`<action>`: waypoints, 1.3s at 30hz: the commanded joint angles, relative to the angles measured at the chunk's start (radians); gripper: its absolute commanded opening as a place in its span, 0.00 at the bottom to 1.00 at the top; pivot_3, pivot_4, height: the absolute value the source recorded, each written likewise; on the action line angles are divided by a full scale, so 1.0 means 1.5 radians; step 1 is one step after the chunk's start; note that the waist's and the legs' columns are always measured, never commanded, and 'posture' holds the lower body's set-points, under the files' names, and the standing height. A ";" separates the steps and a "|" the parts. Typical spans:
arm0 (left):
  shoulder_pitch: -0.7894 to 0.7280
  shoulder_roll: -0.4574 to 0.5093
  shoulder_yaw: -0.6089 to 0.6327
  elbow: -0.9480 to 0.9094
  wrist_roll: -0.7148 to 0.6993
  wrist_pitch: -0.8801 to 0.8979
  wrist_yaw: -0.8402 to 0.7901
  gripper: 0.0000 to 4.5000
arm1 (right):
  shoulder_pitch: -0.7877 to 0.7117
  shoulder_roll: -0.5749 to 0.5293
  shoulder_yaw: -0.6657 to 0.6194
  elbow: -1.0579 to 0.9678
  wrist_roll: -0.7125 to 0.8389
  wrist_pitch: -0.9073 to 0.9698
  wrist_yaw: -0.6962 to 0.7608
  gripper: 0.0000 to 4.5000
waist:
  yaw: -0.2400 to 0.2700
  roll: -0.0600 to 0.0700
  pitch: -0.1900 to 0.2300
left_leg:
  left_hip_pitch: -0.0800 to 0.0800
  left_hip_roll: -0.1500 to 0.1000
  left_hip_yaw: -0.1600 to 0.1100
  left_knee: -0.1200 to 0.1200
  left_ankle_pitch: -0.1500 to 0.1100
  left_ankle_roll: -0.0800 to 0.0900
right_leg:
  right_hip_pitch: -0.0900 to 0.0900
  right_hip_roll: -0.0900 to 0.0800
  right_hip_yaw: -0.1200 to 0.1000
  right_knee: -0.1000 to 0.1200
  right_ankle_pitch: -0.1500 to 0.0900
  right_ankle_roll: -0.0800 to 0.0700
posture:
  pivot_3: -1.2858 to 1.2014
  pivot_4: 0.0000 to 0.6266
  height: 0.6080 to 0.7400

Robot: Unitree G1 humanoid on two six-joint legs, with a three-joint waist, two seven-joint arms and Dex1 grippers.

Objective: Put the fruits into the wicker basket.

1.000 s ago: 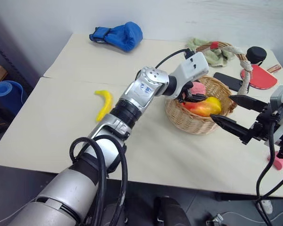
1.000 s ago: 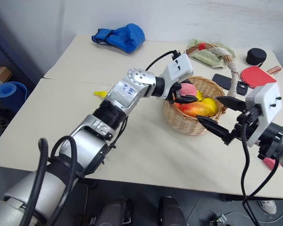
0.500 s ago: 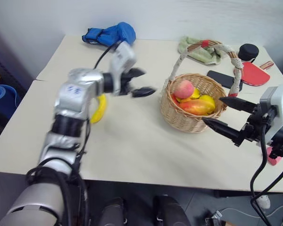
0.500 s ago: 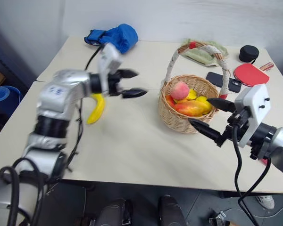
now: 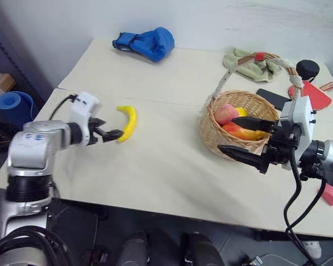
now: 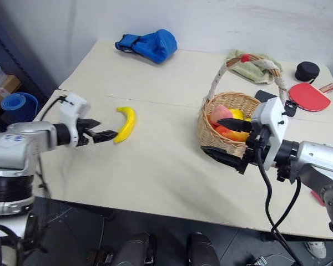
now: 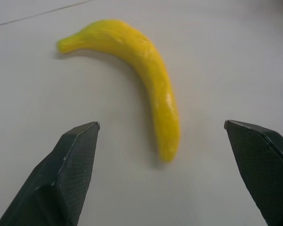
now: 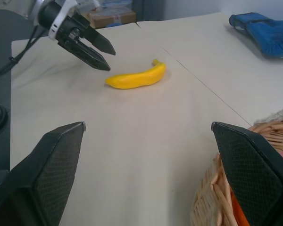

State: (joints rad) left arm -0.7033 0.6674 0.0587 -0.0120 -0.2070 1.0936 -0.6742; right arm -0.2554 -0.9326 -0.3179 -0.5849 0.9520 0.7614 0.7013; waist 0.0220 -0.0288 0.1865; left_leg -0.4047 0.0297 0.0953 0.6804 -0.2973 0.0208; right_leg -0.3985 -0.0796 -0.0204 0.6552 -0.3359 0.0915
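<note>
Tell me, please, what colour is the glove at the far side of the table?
The glove is blue, best seen in the right eye view.

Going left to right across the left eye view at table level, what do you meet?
left gripper → banana → wicker basket → peach → mango → red paddle
</note>
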 commanded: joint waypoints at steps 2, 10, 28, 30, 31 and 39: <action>-0.058 -0.031 -0.034 0.123 0.044 -0.084 0.057 0.99 | -0.013 0.007 -0.004 -0.003 -0.010 -0.019 0.005 1.00 | -0.006 0.000 0.000 | 0.001 0.001 0.000 0.000 0.000 0.000 | 0.000 0.001 -0.001 0.001 0.000 0.000 | 0.52 0.24 1.00; -0.124 -0.072 -0.073 0.287 0.071 -0.169 0.062 0.95 | 0.002 0.017 -0.017 -0.019 -0.010 -0.017 -0.007 1.00 | -0.014 0.000 0.000 | 0.000 0.001 0.000 0.000 0.001 -0.001 | -0.002 0.001 -0.001 0.002 0.000 0.000 | 0.52 0.24 1.00; -0.186 -0.065 -0.045 0.044 -0.101 -0.111 -0.122 0.13 | 0.058 0.005 -0.097 -0.039 0.017 0.005 -0.037 1.00 | -0.004 0.000 0.000 | -0.001 0.000 -0.001 0.000 0.001 -0.001 | -0.002 0.000 -0.001 0.002 0.000 0.001 | 0.52 0.24 1.00; -0.228 -0.085 -0.069 0.030 -0.128 -0.098 -0.152 0.13 | 0.083 0.001 -0.131 -0.045 0.018 0.011 -0.041 1.00 | 0.001 0.000 0.000 | -0.001 0.000 -0.001 0.000 0.001 -0.001 | -0.001 0.000 -0.001 0.002 0.000 0.001 | 0.52 0.24 1.00; -0.248 -0.096 -0.084 0.030 -0.133 -0.098 -0.165 0.13 | 0.097 0.000 -0.148 -0.048 0.018 0.013 -0.043 1.00 | 0.001 0.000 0.000 | -0.001 0.000 -0.001 0.000 0.001 -0.001 | -0.001 0.000 -0.001 0.002 0.000 0.001 | 0.52 0.24 1.00; -0.389 -0.239 -0.246 0.238 -0.031 -0.282 -0.225 0.13 | 0.199 0.017 -0.262 -0.088 0.018 0.022 -0.083 1.00 | 0.001 0.001 0.000 | 0.000 0.000 0.000 0.000 0.002 0.001 | 0.001 0.002 0.000 -0.002 0.000 0.001 | 0.52 0.24 1.00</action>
State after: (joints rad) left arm -1.2464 0.3221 -0.2859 0.3020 -0.2904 0.7409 -0.9985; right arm 0.0380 -0.9140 -0.6547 -0.6791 0.9673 0.7961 0.5963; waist 0.0232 -0.0276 0.1862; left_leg -0.4046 0.0293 0.0963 0.6802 -0.2949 0.0219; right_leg -0.3966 -0.0766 -0.0198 0.6515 -0.3355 0.0927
